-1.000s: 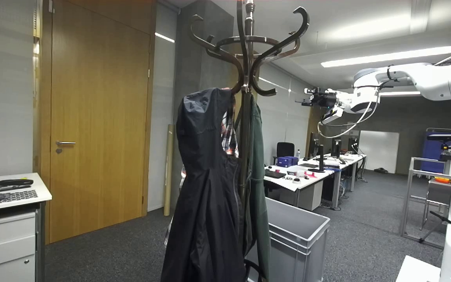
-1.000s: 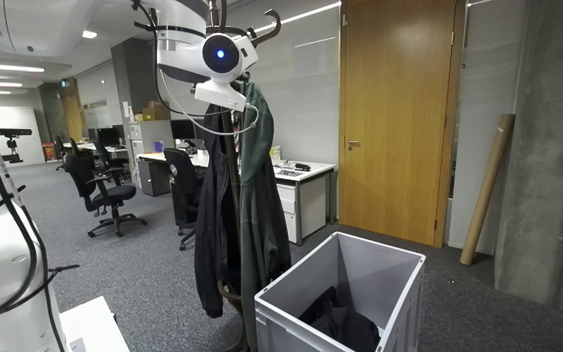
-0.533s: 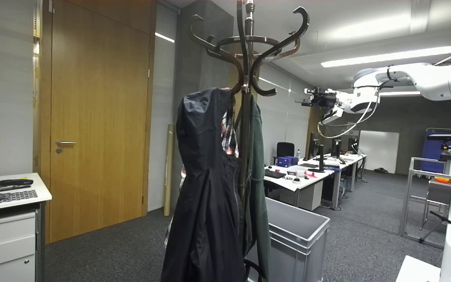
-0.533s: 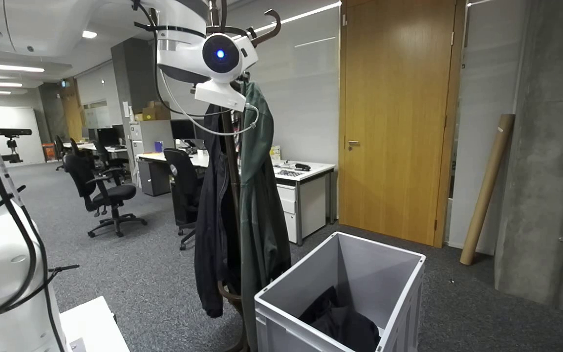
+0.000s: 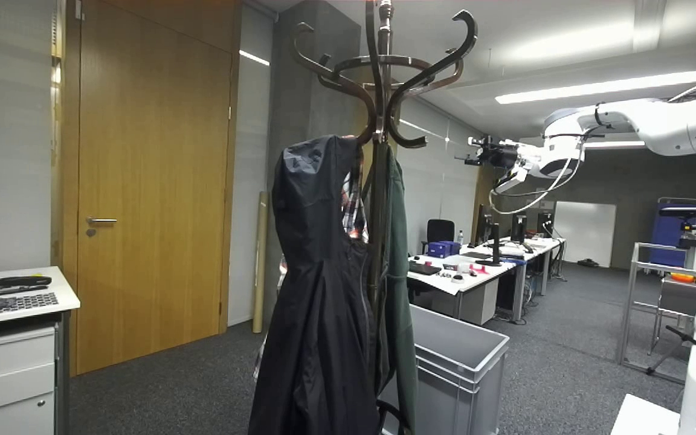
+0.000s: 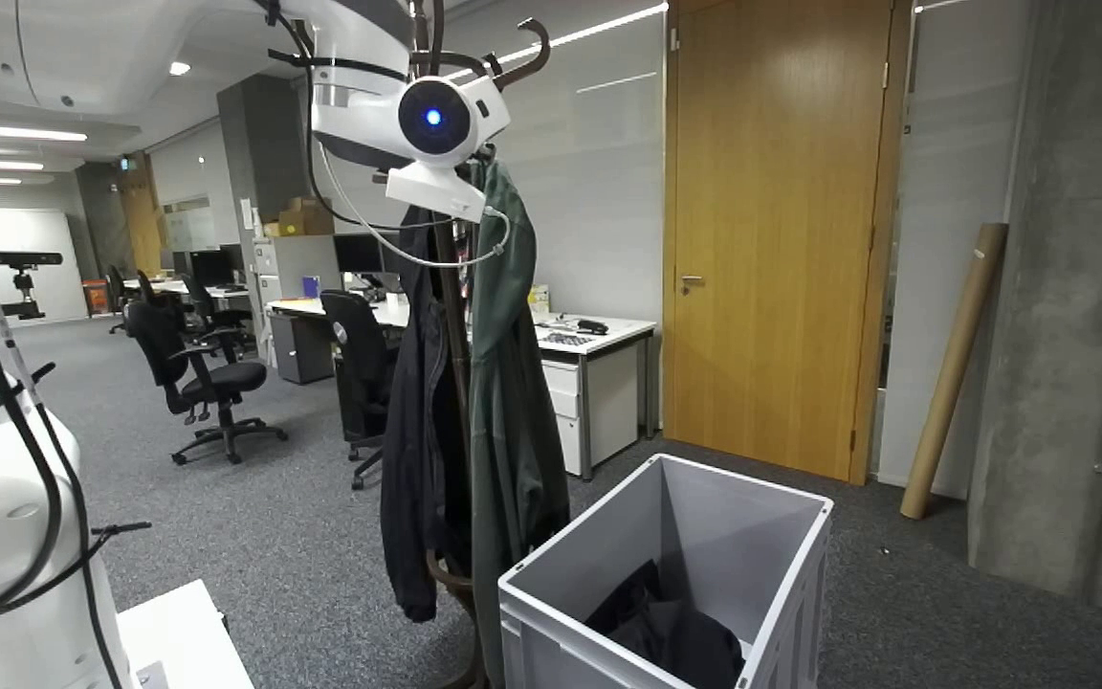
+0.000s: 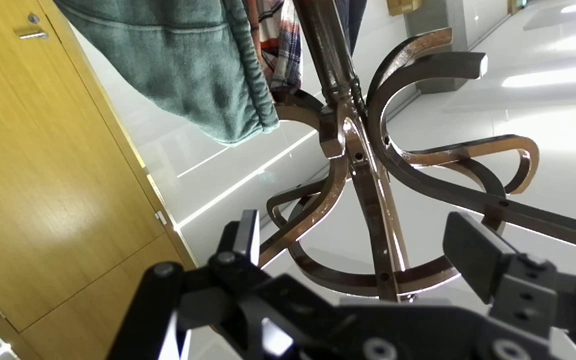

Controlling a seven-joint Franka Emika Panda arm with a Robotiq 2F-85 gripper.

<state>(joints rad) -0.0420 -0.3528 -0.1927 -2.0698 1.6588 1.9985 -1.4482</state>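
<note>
Crate [image 6: 742, 536] holding dark cloth [image 6: 675, 632] stands just beside the coat stand [image 5: 378, 187].

texts: none readable | labels, brands: none readable | numbers, signs: none readable

Looks like an open-plan office: in an exterior view, shows a swivel chair [image 6: 223, 380] at nine o'clock and a monitor [image 6: 358, 253] at ten o'clock.

Wht arm [image 5: 668, 124], blue lt [image 6: 433, 117], blk tool [image 7: 358, 245], wht cable [image 6: 456, 264].
</note>
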